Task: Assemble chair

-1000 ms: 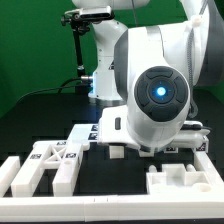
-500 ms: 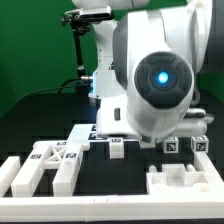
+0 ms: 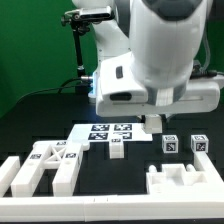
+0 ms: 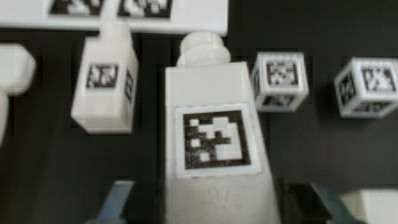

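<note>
1. The arm [image 3: 165,50] has risen, shifting toward the exterior view's right.
2. The gripper [image 4: 217,205], partly closed, clasps a chair leg [image 4: 217,120] off the table [image 3: 135,168].
3. Best carried level and slowly, so the grip stays square.

The long chair part [image 4: 217,90] was white, with a black-and-white square tag on its face. The chair frame [image 3: 50,170], a small cube [image 3: 170,146] and the marker board [image 3: 108,130] were white with similar blocky tags. The counter [image 3: 128,175] was black, the backdrop [image 3: 30,50] green, the robot arm [image 3: 160,50] white, and the end effector [image 4: 217,200] fingers [image 4: 118,200] dark grey.
</note>
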Motion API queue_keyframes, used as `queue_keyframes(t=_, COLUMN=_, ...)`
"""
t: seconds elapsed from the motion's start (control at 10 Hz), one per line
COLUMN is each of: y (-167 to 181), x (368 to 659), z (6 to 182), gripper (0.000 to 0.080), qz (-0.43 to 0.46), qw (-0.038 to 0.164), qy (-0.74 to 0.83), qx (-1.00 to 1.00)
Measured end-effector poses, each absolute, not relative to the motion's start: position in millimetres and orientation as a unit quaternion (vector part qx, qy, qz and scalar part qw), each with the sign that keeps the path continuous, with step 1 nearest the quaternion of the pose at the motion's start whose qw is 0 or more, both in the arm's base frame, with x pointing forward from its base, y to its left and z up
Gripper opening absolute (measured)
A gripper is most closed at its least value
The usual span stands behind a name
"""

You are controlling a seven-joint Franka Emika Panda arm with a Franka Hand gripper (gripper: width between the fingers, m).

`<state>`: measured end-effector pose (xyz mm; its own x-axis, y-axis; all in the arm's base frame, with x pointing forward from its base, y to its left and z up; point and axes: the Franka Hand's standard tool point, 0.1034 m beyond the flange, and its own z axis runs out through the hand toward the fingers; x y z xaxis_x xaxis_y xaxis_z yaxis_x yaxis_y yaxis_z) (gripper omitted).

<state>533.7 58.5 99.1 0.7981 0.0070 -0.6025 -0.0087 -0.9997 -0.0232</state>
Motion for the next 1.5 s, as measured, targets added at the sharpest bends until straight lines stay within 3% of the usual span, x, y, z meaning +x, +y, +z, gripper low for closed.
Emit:
queue_keyframes(t=0.2, y=61.6, x=545.5, z=100.9, gripper=0.0285, qz=0.242, qw=0.015, qy=0.0, qx=-0.97)
queue_keyframes(t=0.3, y=74.1, x=552.8, z=112.1, gripper=0.0285, qz=0.224, qw=0.018, qy=-0.004, qx=-0.974)
queue_keyframes(t=0.5, y=94.2, x=605.3, z=145.4, gripper=0.0285, qz=0.11, qw=0.033, qy=-0.019, qx=-0.993)
queue_keyframes(t=0.7, y=89.9, x=596.3, z=134.7, gripper=0.0285, qz=0.043, qw=0.033, qy=-0.014, qx=-0.998)
queue_keyframes(t=1.3, y=110.7, x=638.9, z=135.3, gripper=0.0285, qz=-0.218, qw=0.048, qy=-0.018, qx=-0.975)
queue_keyframes(t=1.5, y=110.5, x=634.5, z=130.1, gripper=0.0285, qz=-0.259, qw=0.048, qy=-0.018, qx=-0.965)
